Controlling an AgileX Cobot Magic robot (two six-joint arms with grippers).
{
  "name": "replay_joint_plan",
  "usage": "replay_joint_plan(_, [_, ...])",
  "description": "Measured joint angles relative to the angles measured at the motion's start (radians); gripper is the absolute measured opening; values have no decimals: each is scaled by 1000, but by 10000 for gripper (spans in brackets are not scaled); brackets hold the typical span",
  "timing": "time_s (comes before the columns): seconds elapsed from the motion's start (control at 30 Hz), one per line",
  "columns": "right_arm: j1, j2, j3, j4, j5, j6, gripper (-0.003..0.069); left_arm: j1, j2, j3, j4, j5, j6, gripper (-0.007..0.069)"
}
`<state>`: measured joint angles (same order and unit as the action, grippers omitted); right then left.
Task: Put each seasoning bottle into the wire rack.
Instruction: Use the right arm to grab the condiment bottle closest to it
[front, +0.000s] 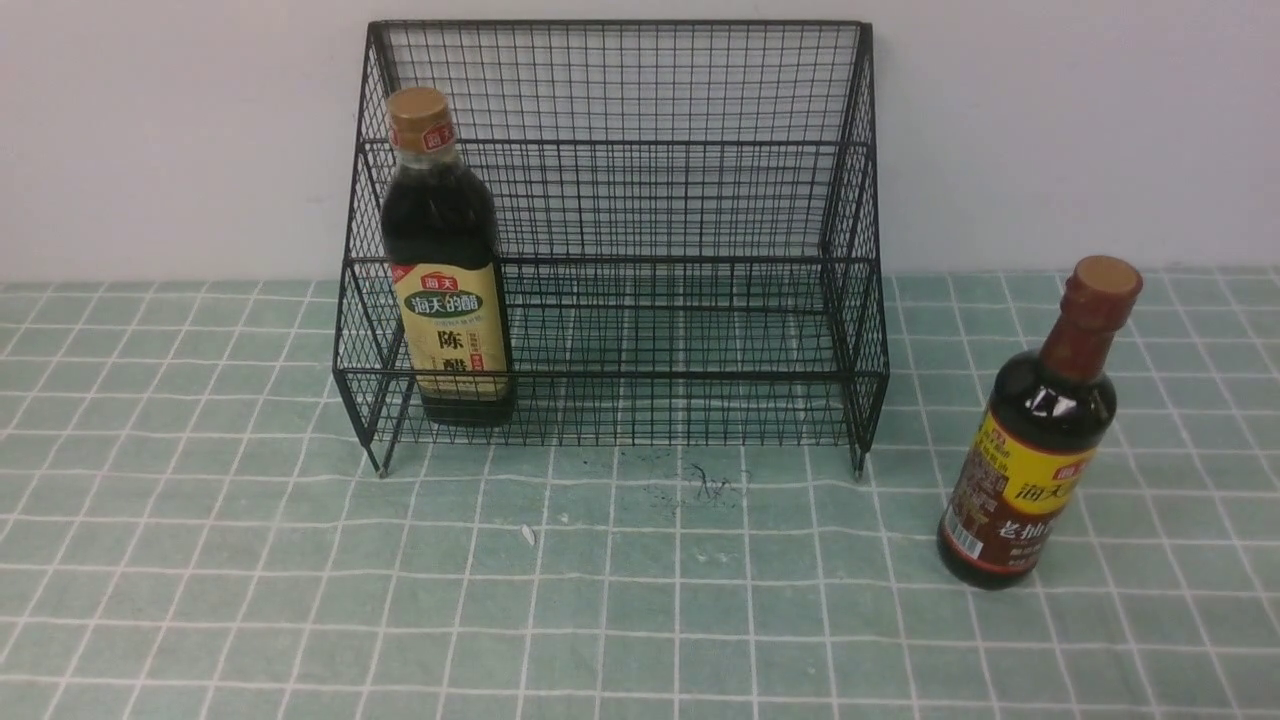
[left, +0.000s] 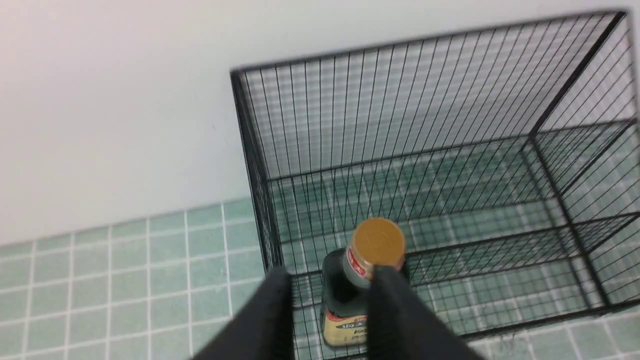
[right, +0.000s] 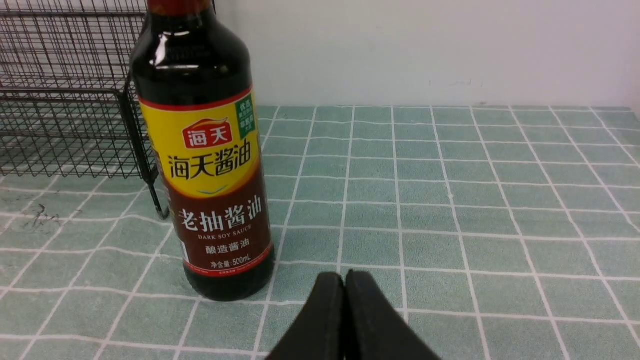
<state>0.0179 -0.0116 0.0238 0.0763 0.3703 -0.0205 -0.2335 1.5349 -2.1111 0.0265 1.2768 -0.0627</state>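
Observation:
The gold-capped bottle with a tan label stands upright inside the black wire rack, at the left end of its lower tier. In the left wrist view my left gripper is open and empty, above and short of this bottle and the rack. The slimmer bottle, with a brown-red neck and a yellow-and-maroon label, stands on the cloth to the right of the rack. My right gripper is shut and empty, low over the cloth, well short of this bottle and to its right. Neither gripper shows in the front view.
A green checked tablecloth covers the table. A white wall stands right behind the rack. A dark scribble and a small white speck mark the cloth in front of the rack. The rack's right leg stands close to the slim bottle.

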Motion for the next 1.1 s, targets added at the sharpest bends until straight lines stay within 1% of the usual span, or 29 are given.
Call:
replay_joint_plan(0.03, [0, 0, 0, 0, 0, 0, -17, 0, -32, 12, 0, -1, 0, 82])
replay_joint_plan(0.07, [0, 0, 0, 0, 0, 0, -17, 0, -39, 20, 0, -1, 0, 74])
replay_joint_plan(0.1, [0, 0, 0, 0, 0, 0, -17, 0, -89, 56, -1, -1, 0, 30])
replay_joint_plan(0.13, [0, 0, 0, 0, 0, 0, -17, 0, -145, 98, -3, -1, 0, 9])
replay_joint_plan(0.17, [0, 0, 0, 0, 0, 0, -17, 0, -178, 140, -5, -1, 0, 3])
replay_joint_plan(0.2, [0, 0, 0, 0, 0, 0, -17, 0, -187, 140, -5, -1, 0, 1])
replay_joint_plan(0.23, [0, 0, 0, 0, 0, 0, -17, 0, -231, 189, -5, 0, 0, -3])
replay_joint_plan(0.37, [0, 0, 0, 0, 0, 0, -17, 0, -463, 496, -26, -18, -3, -6])
replay_joint_plan(0.67, [0, 0, 0, 0, 0, 0, -17, 0, -983, 1128, -142, -348, 8, -6])
replay_joint_plan(0.73, [0, 0, 0, 0, 0, 0, -17, 0, -1073, 1221, -155, -390, 7, -6])
replay_joint_plan(0.83, [0, 0, 0, 0, 0, 0, -17, 0, -1195, 1341, -165, -413, 7, -6])
replay_joint_plan(0.97, [0, 0, 0, 0, 0, 0, -17, 0, -1303, 1447, -165, -414, 7, -6])
replay_joint_plan(1.1, [0, 0, 0, 0, 0, 0, -17, 0, -1366, 1507, -166, -413, 7, -6])
